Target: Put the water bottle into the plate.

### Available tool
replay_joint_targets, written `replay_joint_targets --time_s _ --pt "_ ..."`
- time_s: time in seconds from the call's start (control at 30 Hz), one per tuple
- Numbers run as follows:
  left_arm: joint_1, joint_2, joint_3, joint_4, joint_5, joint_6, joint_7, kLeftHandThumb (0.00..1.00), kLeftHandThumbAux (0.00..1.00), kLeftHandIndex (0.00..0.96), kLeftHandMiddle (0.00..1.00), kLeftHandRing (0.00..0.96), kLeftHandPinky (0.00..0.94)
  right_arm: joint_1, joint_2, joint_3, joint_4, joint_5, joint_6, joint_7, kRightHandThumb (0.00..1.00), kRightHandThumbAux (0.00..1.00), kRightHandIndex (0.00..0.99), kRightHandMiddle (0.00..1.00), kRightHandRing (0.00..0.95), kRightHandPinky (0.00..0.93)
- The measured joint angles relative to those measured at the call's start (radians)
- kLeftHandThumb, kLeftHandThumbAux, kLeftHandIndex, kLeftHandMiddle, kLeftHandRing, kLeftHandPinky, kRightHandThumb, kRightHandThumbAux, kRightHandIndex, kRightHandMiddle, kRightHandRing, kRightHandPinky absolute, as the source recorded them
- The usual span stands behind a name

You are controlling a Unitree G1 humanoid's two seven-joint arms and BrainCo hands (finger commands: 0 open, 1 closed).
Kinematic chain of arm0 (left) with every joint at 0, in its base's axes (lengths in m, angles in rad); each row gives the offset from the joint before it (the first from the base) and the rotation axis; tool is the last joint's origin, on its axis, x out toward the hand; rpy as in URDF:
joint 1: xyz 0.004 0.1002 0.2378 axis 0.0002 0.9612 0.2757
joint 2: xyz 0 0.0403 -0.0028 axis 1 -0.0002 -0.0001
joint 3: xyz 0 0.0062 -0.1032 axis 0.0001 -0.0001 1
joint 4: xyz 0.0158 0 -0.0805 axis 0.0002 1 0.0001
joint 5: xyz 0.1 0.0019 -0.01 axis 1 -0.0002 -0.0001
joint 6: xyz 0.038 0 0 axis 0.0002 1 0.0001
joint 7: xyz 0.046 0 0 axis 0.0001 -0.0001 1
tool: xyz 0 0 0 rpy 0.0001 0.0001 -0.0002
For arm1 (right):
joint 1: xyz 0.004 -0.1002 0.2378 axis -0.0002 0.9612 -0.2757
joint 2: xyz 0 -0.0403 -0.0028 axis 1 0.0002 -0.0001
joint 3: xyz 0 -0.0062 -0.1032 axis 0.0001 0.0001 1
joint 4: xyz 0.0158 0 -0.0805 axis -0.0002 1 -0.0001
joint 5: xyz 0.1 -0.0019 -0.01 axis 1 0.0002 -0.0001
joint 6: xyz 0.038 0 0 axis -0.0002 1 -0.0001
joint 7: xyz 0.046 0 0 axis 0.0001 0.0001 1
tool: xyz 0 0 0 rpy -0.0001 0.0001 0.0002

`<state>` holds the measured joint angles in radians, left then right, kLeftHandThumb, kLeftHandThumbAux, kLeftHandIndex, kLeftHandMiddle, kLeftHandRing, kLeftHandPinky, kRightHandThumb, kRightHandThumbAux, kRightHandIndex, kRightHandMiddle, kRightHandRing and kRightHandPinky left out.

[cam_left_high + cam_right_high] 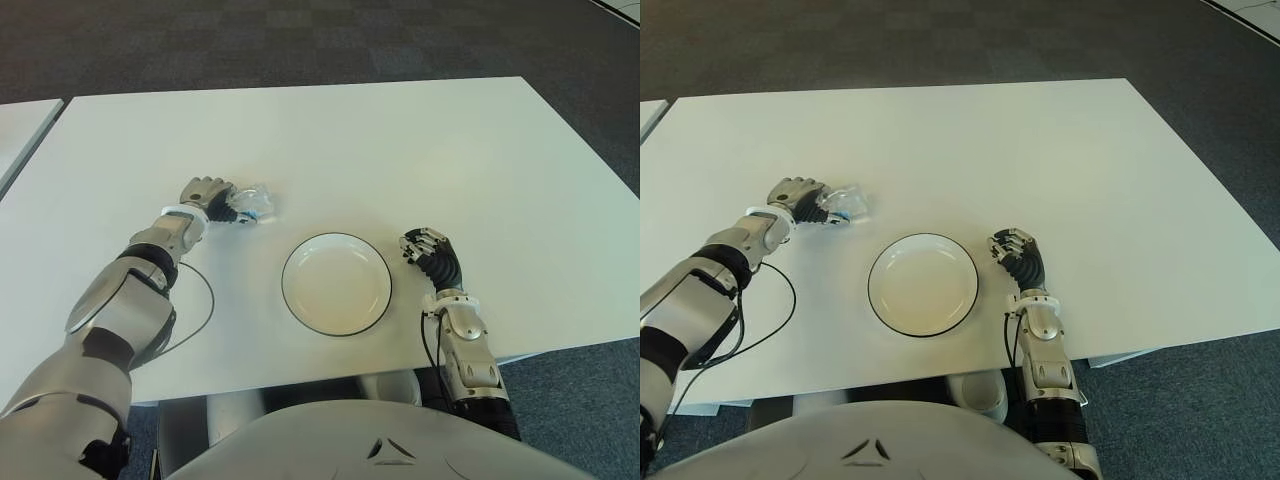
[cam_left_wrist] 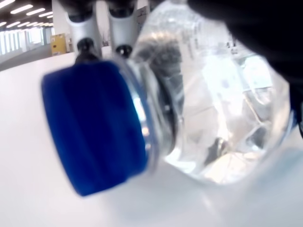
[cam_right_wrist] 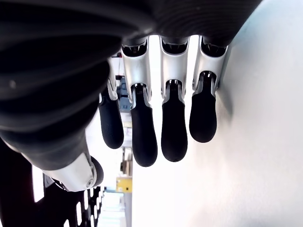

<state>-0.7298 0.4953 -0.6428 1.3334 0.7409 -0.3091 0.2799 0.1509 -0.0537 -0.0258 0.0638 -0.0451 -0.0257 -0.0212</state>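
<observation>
A small clear water bottle (image 1: 256,203) with a blue cap (image 2: 94,125) lies on its side on the white table (image 1: 400,150), left of and behind the plate. My left hand (image 1: 212,198) is at the bottle, its dark fingers (image 2: 265,19) wrapped over the clear body, which still touches the tabletop. The white plate (image 1: 336,285) with a thin dark rim sits near the front edge, with nothing in it. My right hand (image 1: 428,250) shows just right of the plate, fingers (image 3: 173,127) relaxed and holding nothing.
A thin black cable (image 1: 205,300) loops over the table beside my left forearm. A second white table's edge (image 1: 20,125) shows at the far left. Dark carpet surrounds the tables.
</observation>
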Motion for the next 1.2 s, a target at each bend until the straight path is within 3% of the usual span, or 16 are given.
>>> replay_joint_targets --time_s 0.23,0.57,0.83,1.2 --pt "0.001 -0.014 0.054 -0.004 -0.049 0.041 -0.056 0.730 0.698 0.445 0.842 0.845 0.853 -0.001 0.000 0.000 0.004 0.000 -0.006 0.000 0.705 0.731 0.431 0.584 0.596 0.615" --pt "0.015 -0.039 0.161 -0.013 -0.140 0.061 -0.062 0.730 0.701 0.444 0.861 0.861 0.858 0.000 0.001 0.000 0.004 0.000 -0.009 0.000 0.705 0.731 0.431 0.584 0.596 0.610" --pt "0.061 -0.043 0.270 -0.038 -0.238 0.003 -0.062 0.728 0.703 0.443 0.865 0.861 0.854 -0.001 0.002 -0.003 0.010 0.000 -0.018 -0.008 0.705 0.731 0.431 0.586 0.602 0.618" --pt "0.098 -0.060 0.345 -0.110 -0.293 -0.056 -0.067 0.727 0.705 0.442 0.874 0.865 0.860 -0.005 0.003 -0.001 0.017 0.000 -0.023 -0.013 0.705 0.731 0.431 0.589 0.604 0.618"
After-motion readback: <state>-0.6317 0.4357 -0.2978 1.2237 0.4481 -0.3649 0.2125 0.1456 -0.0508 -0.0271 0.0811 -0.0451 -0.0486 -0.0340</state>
